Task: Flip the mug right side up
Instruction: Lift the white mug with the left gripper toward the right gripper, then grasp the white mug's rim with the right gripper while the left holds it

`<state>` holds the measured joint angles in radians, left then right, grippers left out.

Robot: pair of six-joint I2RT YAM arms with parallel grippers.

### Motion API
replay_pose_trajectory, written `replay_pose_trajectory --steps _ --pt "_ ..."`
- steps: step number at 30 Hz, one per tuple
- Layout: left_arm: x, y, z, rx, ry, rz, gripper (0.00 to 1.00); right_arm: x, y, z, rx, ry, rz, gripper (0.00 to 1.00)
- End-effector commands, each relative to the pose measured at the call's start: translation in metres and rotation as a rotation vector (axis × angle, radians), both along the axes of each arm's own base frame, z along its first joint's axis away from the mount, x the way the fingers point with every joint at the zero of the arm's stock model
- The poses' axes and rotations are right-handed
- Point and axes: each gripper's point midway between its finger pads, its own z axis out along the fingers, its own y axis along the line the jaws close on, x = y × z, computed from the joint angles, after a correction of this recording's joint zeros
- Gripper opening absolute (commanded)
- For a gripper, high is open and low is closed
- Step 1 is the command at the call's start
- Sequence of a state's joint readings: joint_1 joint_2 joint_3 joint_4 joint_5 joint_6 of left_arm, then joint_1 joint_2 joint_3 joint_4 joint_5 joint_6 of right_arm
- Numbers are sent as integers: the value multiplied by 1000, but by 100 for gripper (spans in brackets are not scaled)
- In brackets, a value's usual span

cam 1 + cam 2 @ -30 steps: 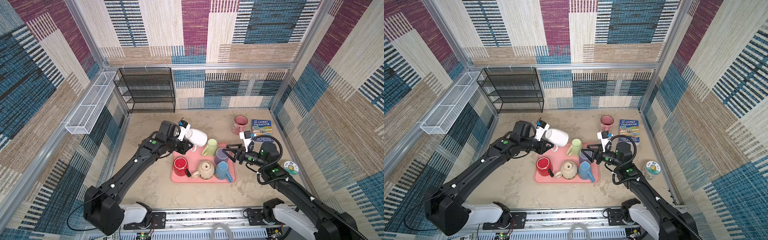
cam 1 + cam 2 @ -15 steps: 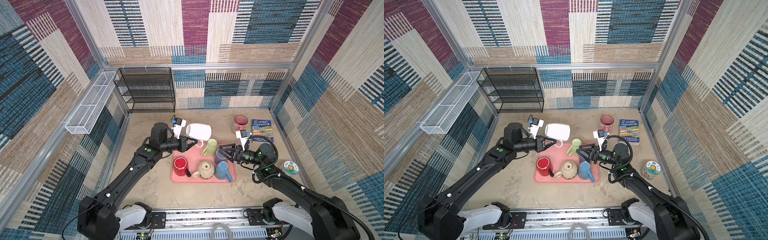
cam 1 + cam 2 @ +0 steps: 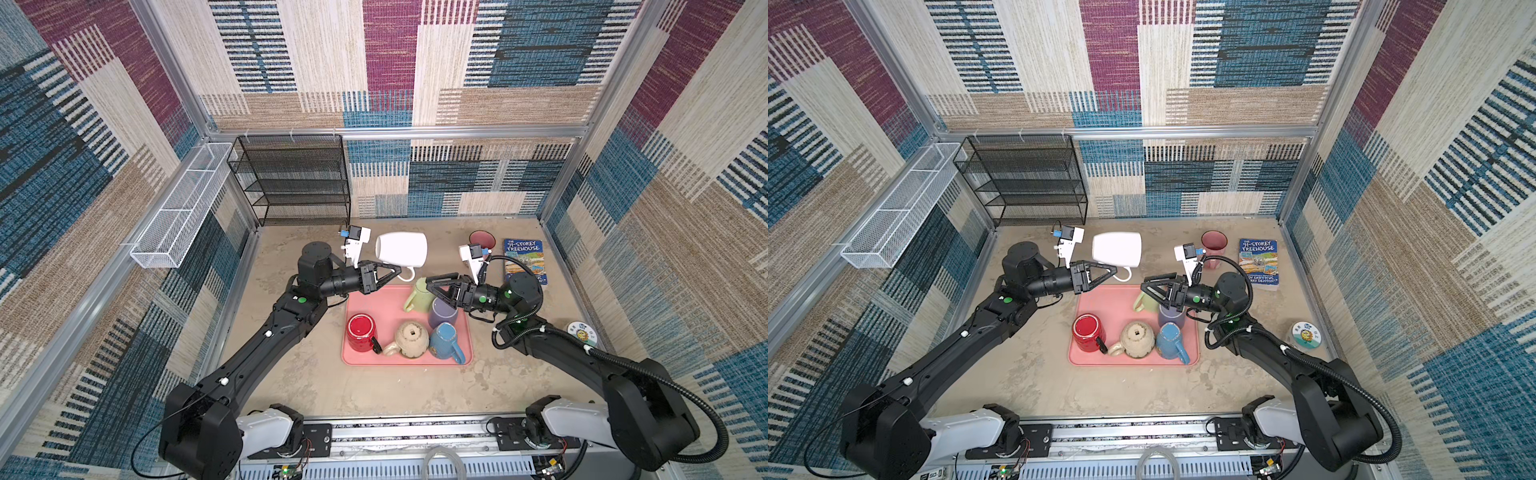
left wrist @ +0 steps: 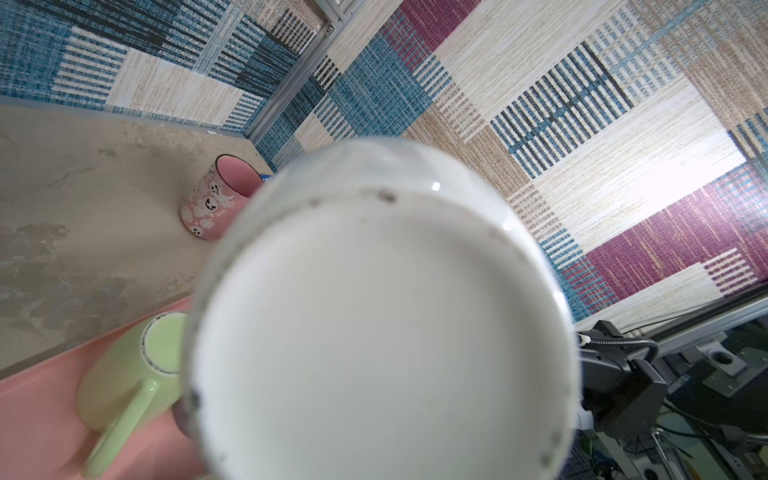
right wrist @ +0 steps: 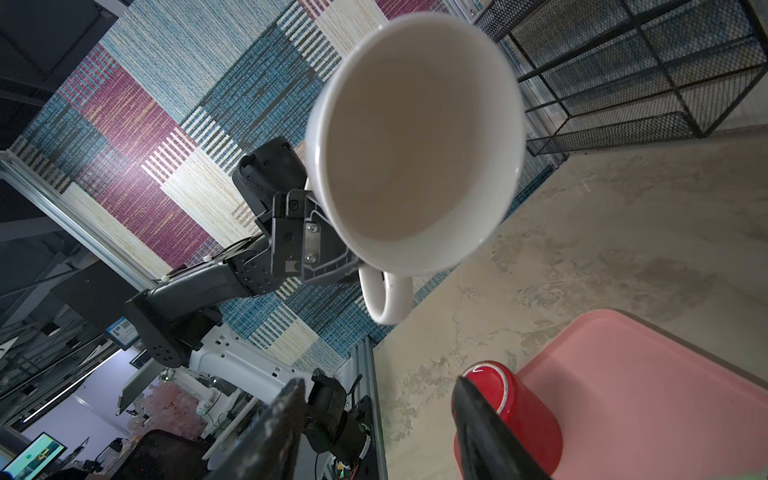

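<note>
The white mug (image 3: 401,249) (image 3: 1116,249) hangs on its side in the air behind the pink tray (image 3: 374,307). My left gripper (image 3: 397,272) (image 3: 1113,272) is shut on its handle (image 5: 384,299). In the left wrist view the mug's base (image 4: 374,332) fills the middle and hides the fingers. Its mouth (image 5: 415,141) faces my right gripper (image 3: 430,282) (image 3: 1144,286) (image 5: 376,384). That gripper is open and empty, a short way to the right of the mug and lower, over the tray's back edge.
On the tray, upside down or tipped, are a red mug (image 3: 360,332), beige mug (image 3: 411,338), blue mug (image 3: 444,340), purple mug (image 3: 442,316) and green mug (image 3: 415,297). Behind stand a pink mug (image 3: 482,240), book (image 3: 524,259) and black wire rack (image 3: 297,183).
My left arm has raised the white mug and turned it until it lies level. My right gripper has come left toward the mug's mouth, and its jaws have narrowed somewhat.
</note>
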<state>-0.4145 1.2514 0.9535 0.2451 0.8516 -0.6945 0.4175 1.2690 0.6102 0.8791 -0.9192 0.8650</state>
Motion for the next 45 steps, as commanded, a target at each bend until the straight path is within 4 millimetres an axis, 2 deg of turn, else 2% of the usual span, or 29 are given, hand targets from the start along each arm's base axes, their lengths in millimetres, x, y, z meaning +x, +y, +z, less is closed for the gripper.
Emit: replay_pose_trajectory --steps 1,5,14,18,30,45 --pt "-1 -3 29 -80 -79 -35 0 -2 4 18 39 -47 35 58" --pt "1 -5 35 -97 -86 -49 0 5 10 27 49 -61 51 49" --pt "2 -8 45 -118 -99 -80 0 15 20 36 83 -59 91 46" --pt "3 -9 48 -133 -105 -86 0 19 23 40 100 -53 107 38" --pt "6 -12 39 -136 -102 -95 0 30 28 51 153 -45 124 37" --pt "11 -13 27 -128 -95 -84 0 41 34 49 173 -12 121 28"
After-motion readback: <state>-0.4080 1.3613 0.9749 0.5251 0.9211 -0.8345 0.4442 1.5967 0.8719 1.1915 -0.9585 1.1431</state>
